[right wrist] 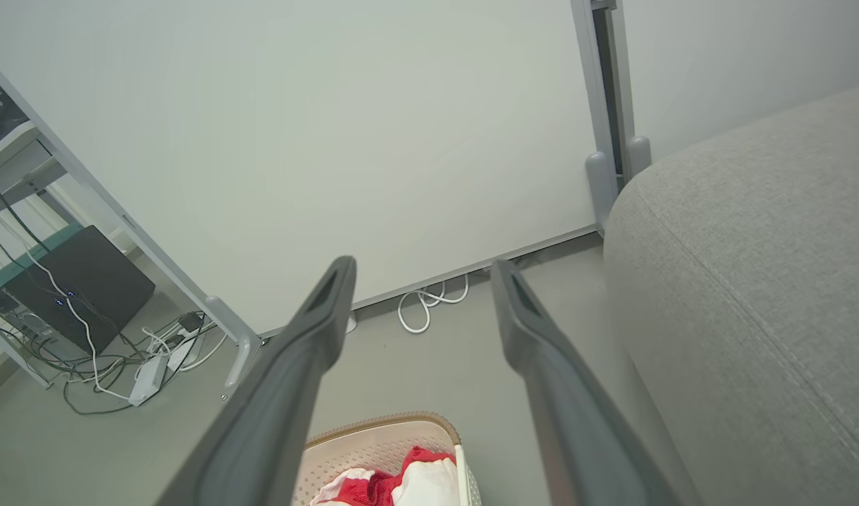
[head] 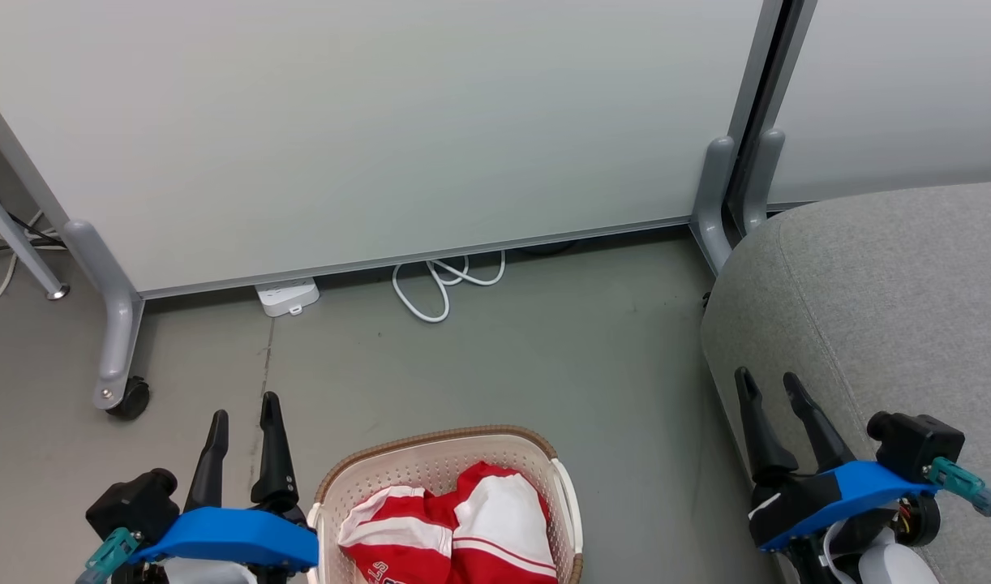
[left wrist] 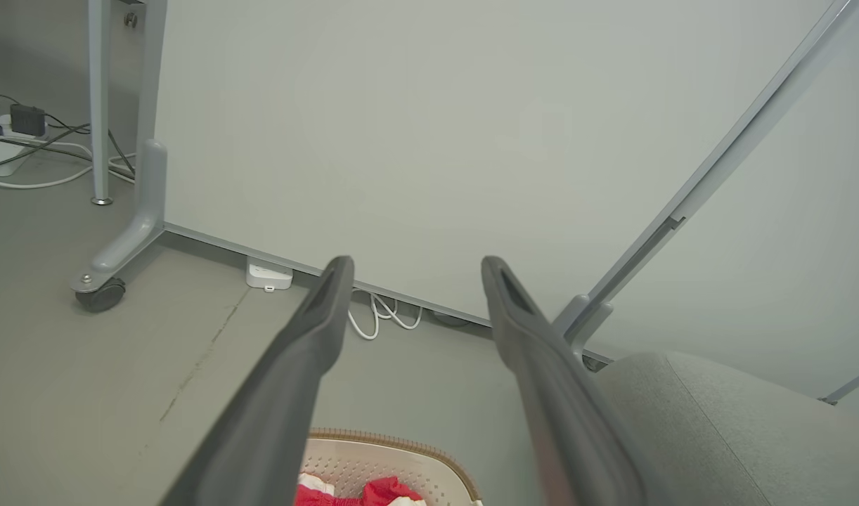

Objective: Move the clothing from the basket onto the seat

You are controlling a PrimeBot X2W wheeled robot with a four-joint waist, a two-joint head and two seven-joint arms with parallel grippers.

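While both grippers stand empty with their fingers spread apart, the left gripper (head: 244, 405) sits at seven o'clock in the head view and the right gripper (head: 766, 375) at four o'clock. Each has two dark fingers pointing up the view from a blue wrist housing, the right pair leaning slightly left. Between them at six o'clock, one cream perforated basket (head: 431, 439) with a brown woven rim stands on the floor (head: 544, 357), just beside the left gripper. Inside it lies the clothing (head: 495, 519), a red-and-white heap; its piece count cannot be told. One grey fabric seat (head: 885, 300) is at three o'clock, and the right gripper's fingers overlap its rounded edge. The floor is smooth grey. From ten to two o'clock stand two white partition panels (head: 382, 122) on grey feet, with one black caster (head: 130, 397) at nine o'clock. At nine o'clock, one white power strip (head: 287, 296) and, just left of the centre, one looped white cable (head: 445, 284) lie at the panel's base.
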